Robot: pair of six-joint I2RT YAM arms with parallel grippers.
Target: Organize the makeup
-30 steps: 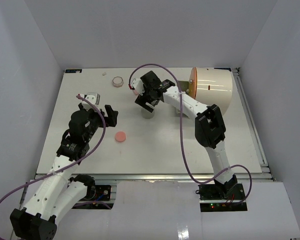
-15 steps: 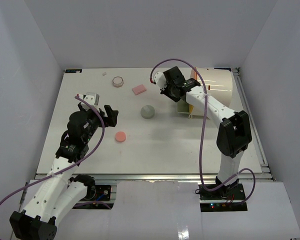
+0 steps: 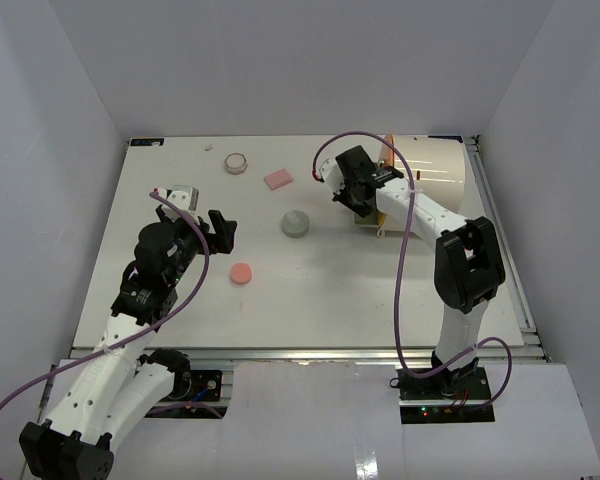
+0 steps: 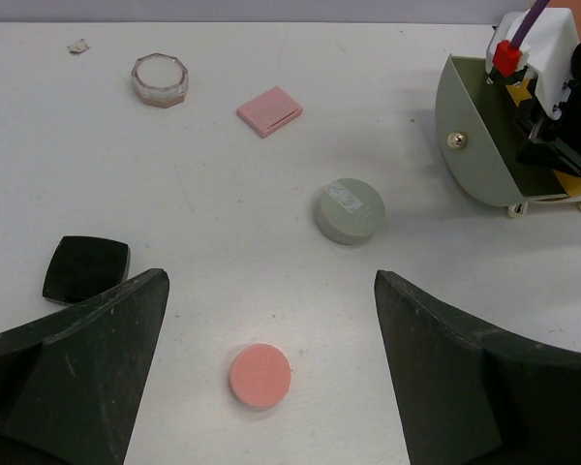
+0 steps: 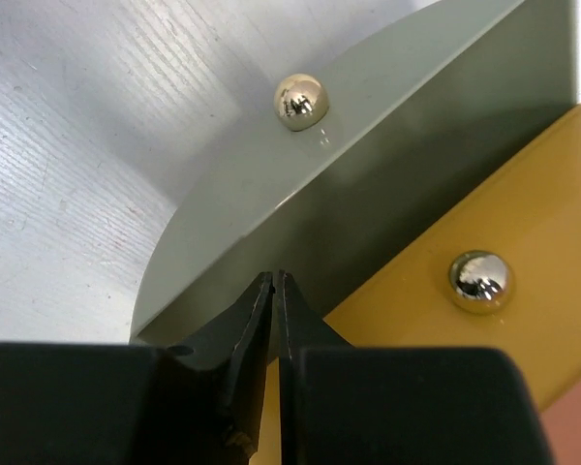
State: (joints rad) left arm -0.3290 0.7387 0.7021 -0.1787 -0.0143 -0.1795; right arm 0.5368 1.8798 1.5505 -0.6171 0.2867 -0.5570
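The makeup lies scattered on the white table (image 3: pixel 310 290). A pink disc (image 3: pixel 241 272) (image 4: pixel 260 376) lies just ahead of my open left gripper (image 3: pixel 218 232) (image 4: pixel 271 281). To its left is a black compact (image 4: pixel 85 268). A grey-green compact (image 3: pixel 296 224) (image 4: pixel 350 210), a pink pad (image 3: pixel 278 179) (image 4: pixel 269 109) and a round jar (image 3: pixel 237 162) (image 4: pixel 160 79) lie farther back. My right gripper (image 3: pixel 362 203) (image 5: pixel 276 277) is shut with nothing between its fingers. Its tips are at the gap behind the grey-green drawer front (image 5: pixel 387 165) (image 4: pixel 479 145) of the cream case (image 3: pixel 428 170).
The drawer front has a metal knob (image 5: pixel 301 100); beside it is an orange front (image 5: pixel 484 223) with its own knob (image 5: pixel 479 281). A tiny scrap (image 3: pixel 209 147) lies at the far left. White walls enclose the table.
My right gripper has moved away from above the grey-green compact, leaving it on the table, swung right to the case front and shut. The left arm has not moved.
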